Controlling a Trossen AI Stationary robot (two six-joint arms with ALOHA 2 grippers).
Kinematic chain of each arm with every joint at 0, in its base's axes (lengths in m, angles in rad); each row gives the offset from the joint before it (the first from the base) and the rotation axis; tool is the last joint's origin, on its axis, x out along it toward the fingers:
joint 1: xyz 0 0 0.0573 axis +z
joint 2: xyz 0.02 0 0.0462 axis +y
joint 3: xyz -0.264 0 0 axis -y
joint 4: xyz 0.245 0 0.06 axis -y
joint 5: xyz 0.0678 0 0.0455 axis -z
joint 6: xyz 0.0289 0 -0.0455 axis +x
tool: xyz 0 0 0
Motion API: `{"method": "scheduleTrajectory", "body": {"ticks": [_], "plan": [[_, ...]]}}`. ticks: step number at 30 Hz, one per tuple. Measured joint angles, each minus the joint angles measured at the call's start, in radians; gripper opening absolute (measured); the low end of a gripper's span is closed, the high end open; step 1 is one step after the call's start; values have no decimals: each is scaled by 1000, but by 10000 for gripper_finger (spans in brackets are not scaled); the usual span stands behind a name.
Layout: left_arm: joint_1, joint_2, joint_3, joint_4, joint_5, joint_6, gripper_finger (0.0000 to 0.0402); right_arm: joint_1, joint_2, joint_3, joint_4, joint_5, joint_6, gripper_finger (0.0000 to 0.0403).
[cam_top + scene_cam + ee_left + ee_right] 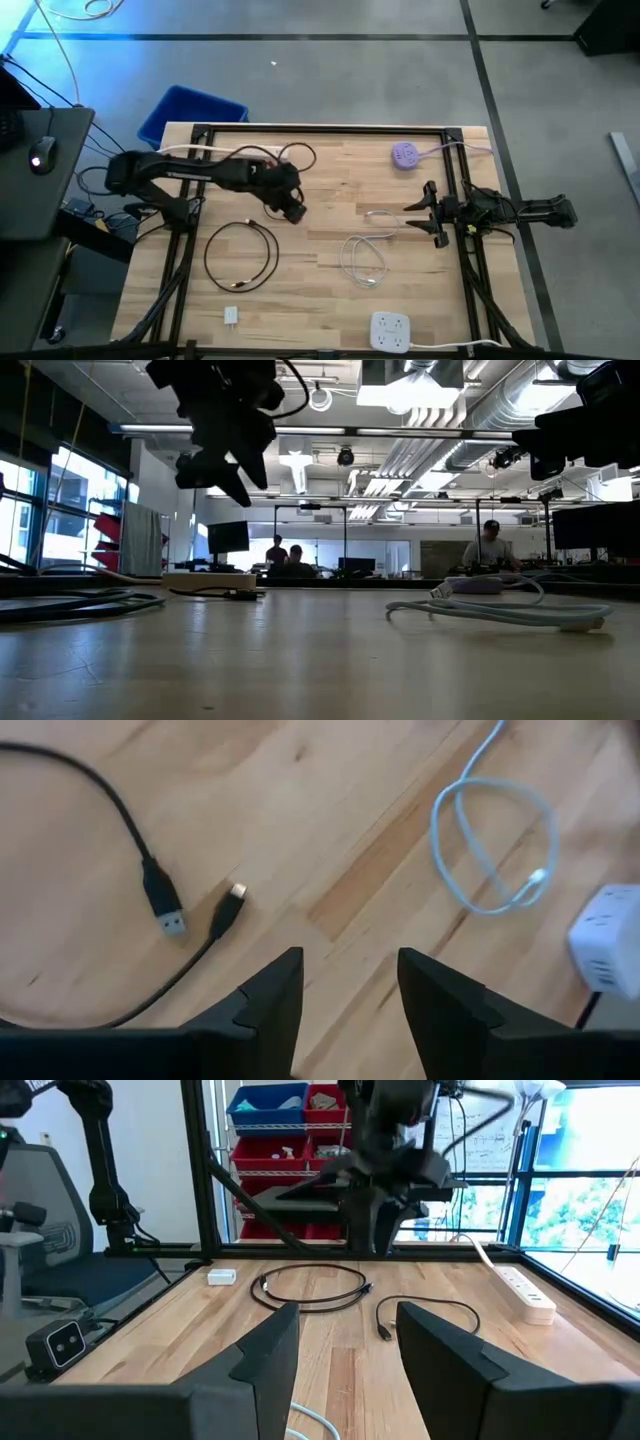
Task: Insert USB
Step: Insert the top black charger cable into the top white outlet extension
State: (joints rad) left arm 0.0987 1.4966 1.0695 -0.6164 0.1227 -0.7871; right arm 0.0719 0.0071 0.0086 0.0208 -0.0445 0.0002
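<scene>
Left claw (345, 995) | partly open, empty, above black cable (150, 885) | right claw (340, 1350) parted, empty

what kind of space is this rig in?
Looks like an open-plan lab or workshop. Exposed ducts run across the ceiling, people sit at monitors beyond the table, and red and blue parts bins fill a rack.

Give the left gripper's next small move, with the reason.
Probably lower the left gripper toward the black cable's USB plug: its fingers stand apart with nothing between them, and the plug lies loose on the table, off to one side of them.
</scene>
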Motion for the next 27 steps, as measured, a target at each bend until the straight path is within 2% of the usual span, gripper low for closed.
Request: {"method": "scheduleTrajectory", "body": {"ticks": [8, 18, 23, 27], "plan": [[41, 114, 0, -13, -131, -63, 145, 0, 0, 0, 0, 0, 0, 155], [99, 306, 0, 39, -173, -47, 142, 0, 0, 0, 0, 0, 0, 155], [98, 350, 4, 33, -206, -19, 108, 0, 0, 0, 0, 0, 0, 155], [93, 351, 3, 29, -236, 33, 41, 0, 0, 0, 0, 0, 0, 155]]}}
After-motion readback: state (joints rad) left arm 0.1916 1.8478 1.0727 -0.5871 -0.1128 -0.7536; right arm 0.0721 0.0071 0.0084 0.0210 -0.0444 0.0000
